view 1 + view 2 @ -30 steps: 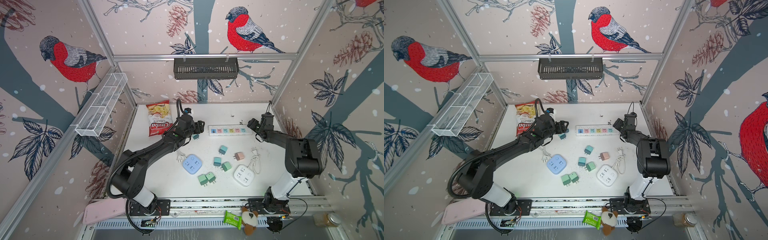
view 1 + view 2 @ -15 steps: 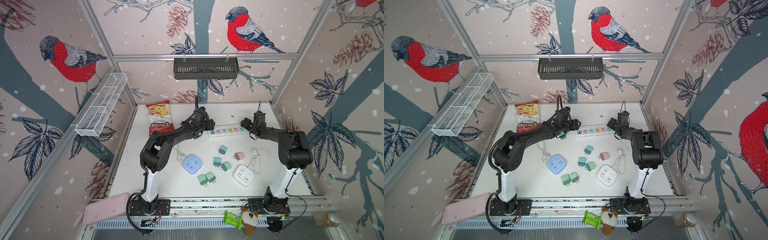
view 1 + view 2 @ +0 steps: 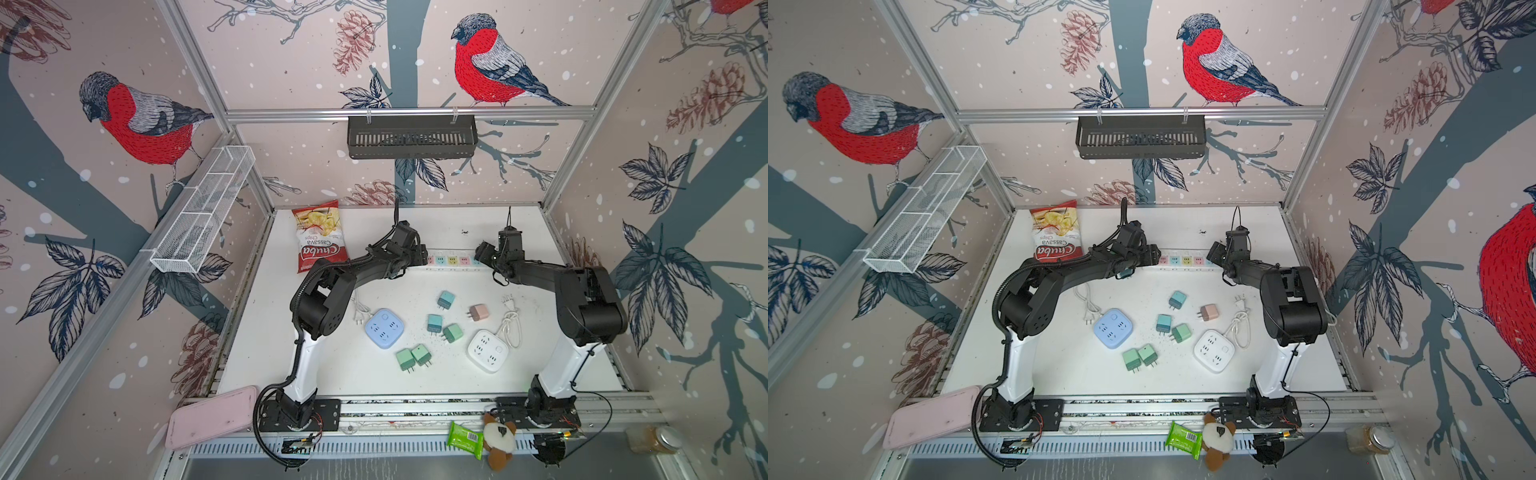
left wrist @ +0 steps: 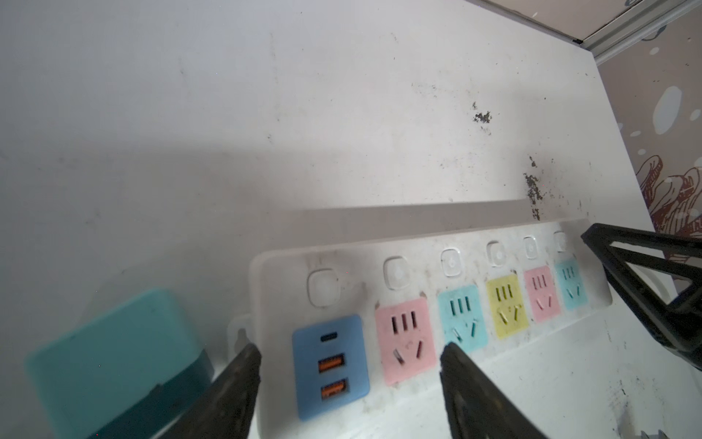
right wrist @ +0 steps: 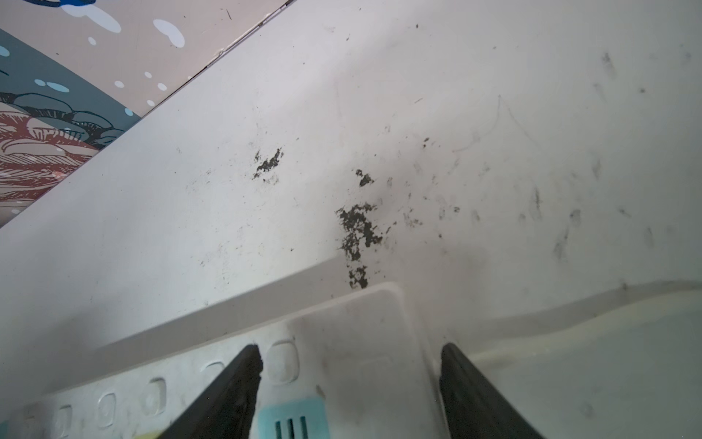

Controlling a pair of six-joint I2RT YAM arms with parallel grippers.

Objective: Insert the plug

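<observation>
Moved: left pincer (image 4: pixel 350 349), brought over end of white plastic power strip (image 4: pixel 364 281).
Pincers: left one and right pincer (image 5: pixel 349 353) both apart, empty.
Plug: teal plastic cube (image 4: pixel 114 361) just beside strip end; judged light, rigid; best gripped across flat sides.

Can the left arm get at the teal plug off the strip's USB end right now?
Probably yes. The teal plug sits just outside one finger of the left gripper, whose jaws stand open over the power strip's USB end. Nothing lies between them; a short sideways shift should reach it.
</observation>
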